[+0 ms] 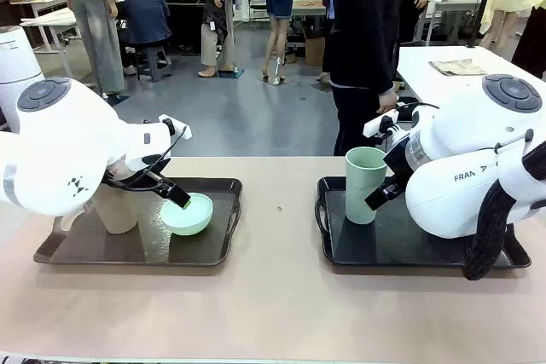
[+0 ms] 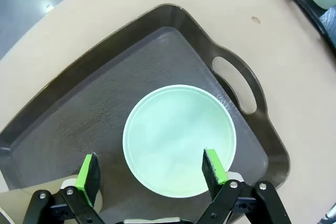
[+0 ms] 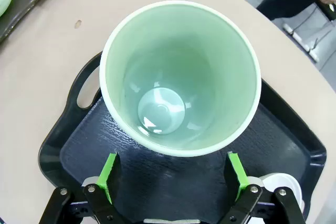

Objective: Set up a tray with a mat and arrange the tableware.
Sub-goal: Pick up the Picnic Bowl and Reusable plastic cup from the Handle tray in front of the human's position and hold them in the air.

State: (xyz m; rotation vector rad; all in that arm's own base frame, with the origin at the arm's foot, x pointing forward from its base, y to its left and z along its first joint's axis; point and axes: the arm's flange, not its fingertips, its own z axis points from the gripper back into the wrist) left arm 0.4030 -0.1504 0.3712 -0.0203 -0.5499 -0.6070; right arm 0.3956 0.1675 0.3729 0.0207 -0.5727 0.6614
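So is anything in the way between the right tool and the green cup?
No, nothing visible is. The right tool is open, and the pale green cup stands just ahead of its pads on the dark tray.

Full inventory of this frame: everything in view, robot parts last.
trays: 2, dark; left tray and right tray, both on the table
bowl: 1, mint green, in left tray
tan cup: 1, in left tray, behind the left arm
pale green cup: 1, upright in right tray
table: 1, beige
people: several, one in dark clothes, standing at far side
left end effector: black, green pads, open, aimed at bowl
right end effector: same, open, aimed at pale green cup
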